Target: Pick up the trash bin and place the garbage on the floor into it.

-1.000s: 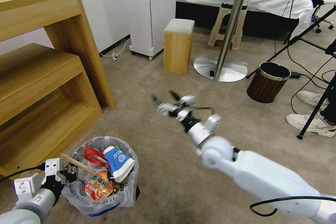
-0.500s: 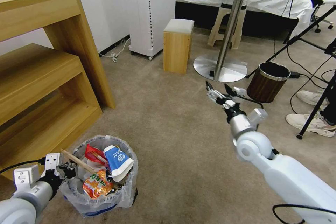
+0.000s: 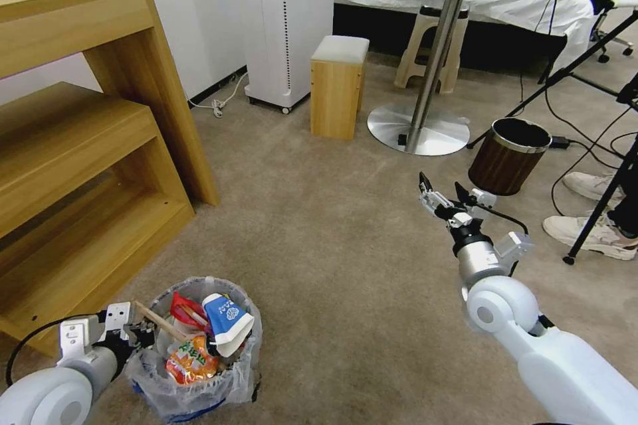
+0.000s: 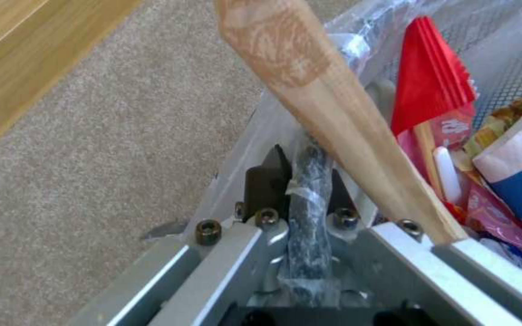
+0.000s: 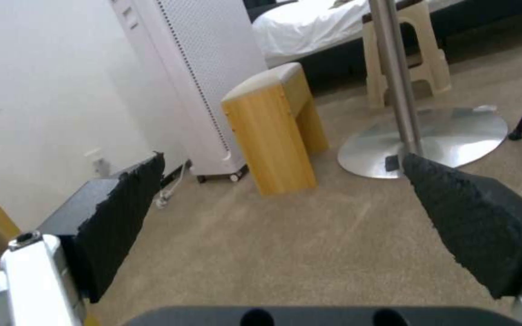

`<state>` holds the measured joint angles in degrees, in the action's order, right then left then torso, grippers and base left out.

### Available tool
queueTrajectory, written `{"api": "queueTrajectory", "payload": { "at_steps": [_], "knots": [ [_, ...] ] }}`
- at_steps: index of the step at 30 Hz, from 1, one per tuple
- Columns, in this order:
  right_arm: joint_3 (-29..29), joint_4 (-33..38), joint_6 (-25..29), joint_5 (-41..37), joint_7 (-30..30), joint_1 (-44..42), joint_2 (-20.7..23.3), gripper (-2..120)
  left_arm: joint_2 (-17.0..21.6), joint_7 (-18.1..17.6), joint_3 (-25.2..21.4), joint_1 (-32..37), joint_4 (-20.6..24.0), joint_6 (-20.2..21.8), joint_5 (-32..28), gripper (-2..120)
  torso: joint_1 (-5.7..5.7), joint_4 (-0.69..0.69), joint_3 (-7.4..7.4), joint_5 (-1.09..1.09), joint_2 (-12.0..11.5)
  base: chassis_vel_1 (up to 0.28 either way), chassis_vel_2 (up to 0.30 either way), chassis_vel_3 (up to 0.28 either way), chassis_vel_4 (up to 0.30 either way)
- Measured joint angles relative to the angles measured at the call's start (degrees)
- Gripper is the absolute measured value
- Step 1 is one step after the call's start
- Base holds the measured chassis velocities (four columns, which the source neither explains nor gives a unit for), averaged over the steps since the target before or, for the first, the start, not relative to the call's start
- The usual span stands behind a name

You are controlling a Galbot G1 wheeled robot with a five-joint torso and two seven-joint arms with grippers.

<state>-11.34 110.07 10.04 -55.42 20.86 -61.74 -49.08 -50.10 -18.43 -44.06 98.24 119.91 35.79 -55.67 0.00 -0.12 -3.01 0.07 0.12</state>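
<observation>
Fingers on your left gripper point(image 3: 143, 335) are clamped on the rim of the trash bin point(image 3: 199, 385), pinching the dark edge and the crinkly bag folded over it; you can see that pinch up close from the left wrist point(image 4: 300, 181); the bin is being lowered toward the beige floor point(image 3: 319, 246) right in front of the wooden shelf unit point(image 3: 86, 139), near its lower corner. It's already stuffed; a wooden stick point(image 3: 159, 322) pokes out over the rim by the gripper, next to a red wrapper point(image 3: 186, 309), a blue-white paper cup point(image 3: 226, 322) and an orange packet point(image 3: 191, 362).

Your right gripper point(image 3: 446, 196) hangs over bare carpet well off to the right, fingers point(image 5: 472, 217) spread wide with nothing between them; it's pointing toward the round table's metal base point(image 3: 419, 129), with the brown wood-grain bin point(image 3: 508, 156) just beside it; the little wooden stool point(image 3: 339, 86) and white tower unit point(image 3: 286, 20) stand farther back by the wall.
</observation>
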Motion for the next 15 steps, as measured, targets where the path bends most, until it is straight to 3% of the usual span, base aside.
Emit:
{"api": "queueTrajectory", "payload": {
  "at_steps": [13,15],
  "knots": [
    [1.0,-1.1,0.0,1.5,0.5,0.2,-1.9,100,-0.3,0.3,0.3,-1.2,-3.7,-1.3,0.3,1,0.00,-0.01,0.00,-0.01,0.0,0.000,0.000,0.000,0.000],
    [1.1,-1.6,0.0,1.8,0.5,0.0,-2.2,100,-0.6,0.0,0.5,-1.0,-4.2,-1.8,1.6,12,0.00,-0.05,-0.02,-0.10,0.0,0.000,0.000,0.000,0.000]
  ]
}}
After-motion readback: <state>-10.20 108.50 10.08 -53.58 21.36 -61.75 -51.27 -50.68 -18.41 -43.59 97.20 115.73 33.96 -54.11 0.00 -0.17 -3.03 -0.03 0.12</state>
